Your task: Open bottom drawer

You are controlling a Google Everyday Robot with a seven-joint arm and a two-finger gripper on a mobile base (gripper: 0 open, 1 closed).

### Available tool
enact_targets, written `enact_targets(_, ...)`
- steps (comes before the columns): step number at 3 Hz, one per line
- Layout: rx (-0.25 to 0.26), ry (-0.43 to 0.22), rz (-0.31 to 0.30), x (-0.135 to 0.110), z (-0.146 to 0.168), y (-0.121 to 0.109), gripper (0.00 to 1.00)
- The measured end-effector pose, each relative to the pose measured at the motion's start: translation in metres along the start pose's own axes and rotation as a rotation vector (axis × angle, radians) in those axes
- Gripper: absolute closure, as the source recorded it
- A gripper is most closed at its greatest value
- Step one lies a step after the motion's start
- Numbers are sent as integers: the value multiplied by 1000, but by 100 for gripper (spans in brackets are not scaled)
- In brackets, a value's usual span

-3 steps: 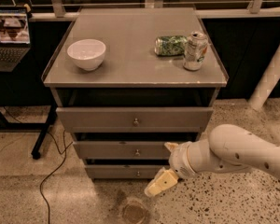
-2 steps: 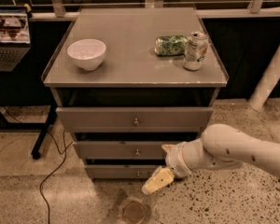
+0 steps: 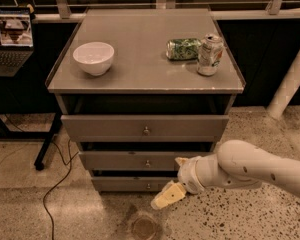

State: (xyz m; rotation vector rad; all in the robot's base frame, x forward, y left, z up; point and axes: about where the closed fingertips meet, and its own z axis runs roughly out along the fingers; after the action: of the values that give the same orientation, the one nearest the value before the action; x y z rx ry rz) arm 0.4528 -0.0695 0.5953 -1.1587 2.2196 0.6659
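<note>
The grey cabinet (image 3: 145, 86) has three drawers. The bottom drawer (image 3: 125, 184) is the lowest and slimmest front, with a small silver knob (image 3: 148, 186), and it sits nearly flush under the middle drawer (image 3: 120, 160). My gripper (image 3: 166, 182) is on a white arm that reaches in from the right. It hangs low in front of the right part of the bottom drawer, just right of the knob. It looks open, with one cream finger (image 3: 167, 196) pointing down-left and the other (image 3: 181, 160) up by the middle drawer. It holds nothing.
On the cabinet top stand a white bowl (image 3: 93, 57), a crushed green can on its side (image 3: 183, 48) and an upright can (image 3: 210, 54). A laptop (image 3: 10, 34) sits on a desk at left, with cables on the floor. A round floor drain (image 3: 144, 226) and a white post (image 3: 292, 79) are nearby.
My arm and gripper have moved a little to the left, closer to the bottom drawer's knob. The drawers have not moved.
</note>
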Motion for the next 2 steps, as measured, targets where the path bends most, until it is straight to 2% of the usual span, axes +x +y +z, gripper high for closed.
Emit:
enact_targets(1,56,-40,101,21,20,4,0)
enact_targets(2,148,-81,184,36,40,-18,0)
